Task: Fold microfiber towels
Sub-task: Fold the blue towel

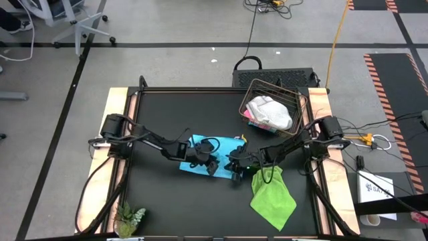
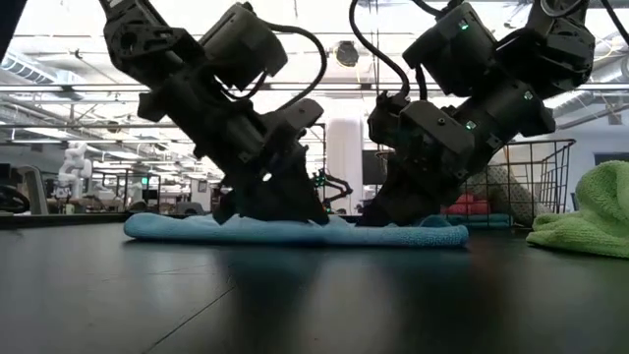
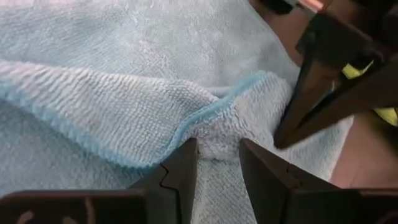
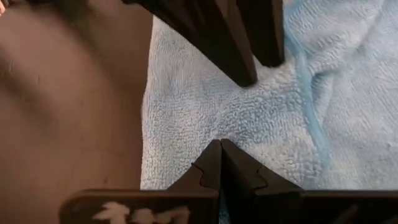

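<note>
Light blue towel is lying flat mid-tabletop, both claws pressing down on it. Left claw is part open at a raised fold of the blue cloth; right claw is sitting fully closed on the towel's right edge. Lime green towel is lying crumpled near right; wire basket far right is holding white and pink towels.

a grey floor crossed by dark seam lines surrounds the black table. an office chair base stands at the far left, cables trail across the floor, and striped hazard tape runs at right. beyond the table, bright ceiling lights hang over an open workshop.
</note>
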You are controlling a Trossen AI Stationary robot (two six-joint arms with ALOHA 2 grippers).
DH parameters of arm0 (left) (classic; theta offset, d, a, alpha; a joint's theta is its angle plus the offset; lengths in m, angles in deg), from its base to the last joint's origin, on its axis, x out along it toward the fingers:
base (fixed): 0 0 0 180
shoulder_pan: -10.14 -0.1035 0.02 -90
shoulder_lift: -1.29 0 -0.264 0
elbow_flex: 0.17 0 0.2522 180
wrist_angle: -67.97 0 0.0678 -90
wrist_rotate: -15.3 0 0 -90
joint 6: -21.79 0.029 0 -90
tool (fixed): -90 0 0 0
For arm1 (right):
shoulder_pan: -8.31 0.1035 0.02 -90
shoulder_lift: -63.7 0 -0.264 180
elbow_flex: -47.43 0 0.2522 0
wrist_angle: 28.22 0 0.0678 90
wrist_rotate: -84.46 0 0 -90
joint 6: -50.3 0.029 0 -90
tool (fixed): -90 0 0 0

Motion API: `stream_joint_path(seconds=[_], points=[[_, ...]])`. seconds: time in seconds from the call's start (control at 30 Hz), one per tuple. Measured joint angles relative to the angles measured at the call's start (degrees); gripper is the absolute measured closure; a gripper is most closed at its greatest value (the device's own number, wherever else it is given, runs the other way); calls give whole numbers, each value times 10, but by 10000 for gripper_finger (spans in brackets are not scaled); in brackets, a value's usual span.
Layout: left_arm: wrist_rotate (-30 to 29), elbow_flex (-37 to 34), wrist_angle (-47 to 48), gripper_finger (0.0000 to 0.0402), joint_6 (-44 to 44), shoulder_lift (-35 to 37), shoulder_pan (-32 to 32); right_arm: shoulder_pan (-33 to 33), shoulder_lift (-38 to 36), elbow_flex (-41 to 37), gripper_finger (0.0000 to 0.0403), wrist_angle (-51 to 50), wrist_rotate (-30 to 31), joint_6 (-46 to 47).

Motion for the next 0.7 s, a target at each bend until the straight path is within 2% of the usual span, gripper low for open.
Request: stream_joint_path(seconds=[0.23,0.4,0.53,0.7], points=[[10,-1,0,275,10,0,-5,-19,-92,-2,398,-95,-16,-18],[12,-1,0,275,10,0,-6,-24,-158,-1,370,-169,-25,-41],[12,-1,-1,275,9,0,-6,-31,-160,-1,340,-217,-26,-19],[12,-1,-1,275,7,0,-6,-41,-132,-1,307,-203,-28,18]])
